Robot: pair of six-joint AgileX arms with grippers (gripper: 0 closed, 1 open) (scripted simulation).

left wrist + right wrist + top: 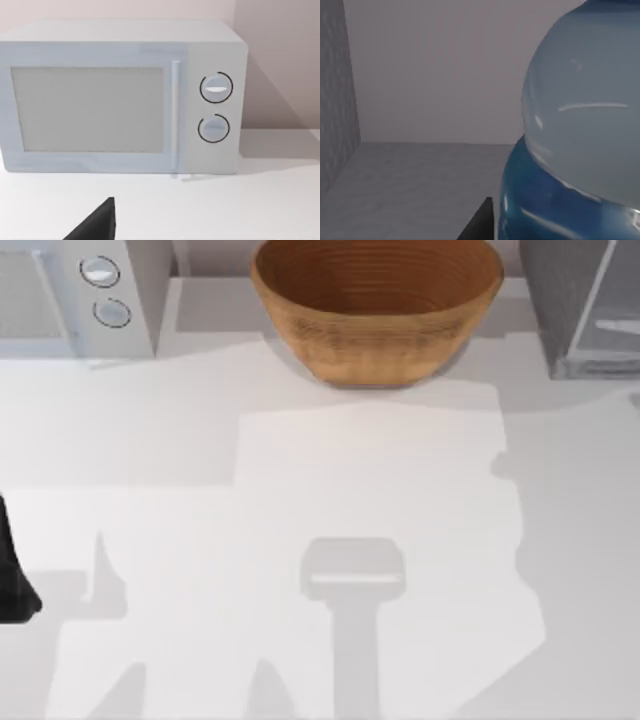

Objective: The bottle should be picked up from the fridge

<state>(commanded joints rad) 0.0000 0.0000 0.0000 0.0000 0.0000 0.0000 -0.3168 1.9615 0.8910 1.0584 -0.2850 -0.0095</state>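
The bottle (585,115) looms very close in the right wrist view, its pale-blue upper part joined to a wide, darker blue lower body. It sits inside the fridge (335,100), whose speckled grey wall and floor surround it. A dark part of my right gripper (479,222) lies right beside the blue lower body; I cannot tell whether it holds the bottle. From above, the fridge (575,310) stands at the table's far right corner with its pale glassy panel. My left arm (12,585) is parked at the table's left edge.
A large wooden bowl (375,305) stands at the back centre. A white microwave (75,295) with two round knobs fills the back left corner, and the left wrist view faces the microwave (120,95). White tabletop (320,540) stretches in front.
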